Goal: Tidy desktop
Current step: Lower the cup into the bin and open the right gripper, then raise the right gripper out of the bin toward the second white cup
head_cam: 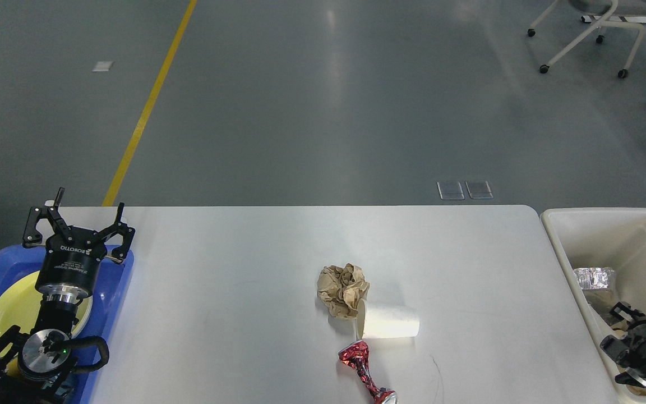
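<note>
The white-grey desktop (233,269) holds a crumpled brown paper ball (343,290), a white paper cup (387,322) lying on its side against it, and a crushed red can (363,370) near the front edge. My left gripper (88,209) is open and empty above the far end of the blue tray (116,292), well left of the litter. My right gripper (640,345) is a dark mass low over the cream bin (592,216) at the right edge. Its fingers cannot be told apart.
The blue tray holds a yellow plate (12,311), partly hidden by my left arm. A crumpled foil piece (595,278) lies in the cream bin. Beyond the table are grey floor, a yellow line (149,106) and a wheeled chair (586,39).
</note>
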`<action>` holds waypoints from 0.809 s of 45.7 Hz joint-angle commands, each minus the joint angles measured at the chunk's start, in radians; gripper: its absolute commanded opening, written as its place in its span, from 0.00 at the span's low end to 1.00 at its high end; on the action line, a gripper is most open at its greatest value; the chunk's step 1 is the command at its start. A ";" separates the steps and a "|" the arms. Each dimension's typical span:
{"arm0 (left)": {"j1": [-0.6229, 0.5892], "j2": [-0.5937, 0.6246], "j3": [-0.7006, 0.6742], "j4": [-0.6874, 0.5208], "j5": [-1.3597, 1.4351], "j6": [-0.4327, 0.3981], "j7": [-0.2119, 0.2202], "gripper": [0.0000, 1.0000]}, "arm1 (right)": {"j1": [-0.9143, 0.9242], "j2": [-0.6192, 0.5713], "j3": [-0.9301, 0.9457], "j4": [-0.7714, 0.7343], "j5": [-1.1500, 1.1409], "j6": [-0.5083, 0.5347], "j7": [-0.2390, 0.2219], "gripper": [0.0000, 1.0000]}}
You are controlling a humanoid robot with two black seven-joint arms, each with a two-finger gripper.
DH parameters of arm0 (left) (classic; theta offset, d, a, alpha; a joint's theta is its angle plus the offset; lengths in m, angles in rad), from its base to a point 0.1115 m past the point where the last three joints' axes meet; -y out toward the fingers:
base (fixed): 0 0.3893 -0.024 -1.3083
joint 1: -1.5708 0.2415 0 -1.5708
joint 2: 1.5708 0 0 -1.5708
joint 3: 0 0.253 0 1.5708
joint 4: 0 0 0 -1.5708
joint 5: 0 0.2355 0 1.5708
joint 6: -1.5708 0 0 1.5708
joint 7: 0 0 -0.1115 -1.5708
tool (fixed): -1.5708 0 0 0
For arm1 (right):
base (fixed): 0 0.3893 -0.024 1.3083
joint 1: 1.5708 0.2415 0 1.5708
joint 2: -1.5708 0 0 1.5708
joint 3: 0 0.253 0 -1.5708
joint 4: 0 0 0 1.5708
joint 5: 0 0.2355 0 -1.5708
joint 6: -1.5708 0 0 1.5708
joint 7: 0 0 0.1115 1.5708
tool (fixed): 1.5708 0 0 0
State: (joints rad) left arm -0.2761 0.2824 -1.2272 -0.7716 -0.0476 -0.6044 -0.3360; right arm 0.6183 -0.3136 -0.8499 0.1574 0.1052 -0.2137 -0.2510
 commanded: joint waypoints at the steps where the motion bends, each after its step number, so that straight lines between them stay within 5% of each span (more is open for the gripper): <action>1: 0.000 0.000 0.000 0.000 0.000 0.000 0.000 0.96 | 0.026 -0.005 -0.001 0.005 -0.009 0.011 0.001 1.00; 19: 0.000 0.000 0.000 0.000 0.000 0.000 0.000 0.96 | 0.487 -0.145 -0.020 0.427 -0.304 0.187 -0.005 1.00; 37: 0.000 0.000 0.000 -0.002 0.000 0.000 0.000 0.96 | 1.178 -0.067 -0.268 0.812 -0.337 0.802 -0.007 1.00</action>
State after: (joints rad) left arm -0.2761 0.2822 -1.2272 -0.7720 -0.0476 -0.6044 -0.3359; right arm 1.6121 -0.4356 -1.0600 0.8503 -0.2365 0.4329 -0.2581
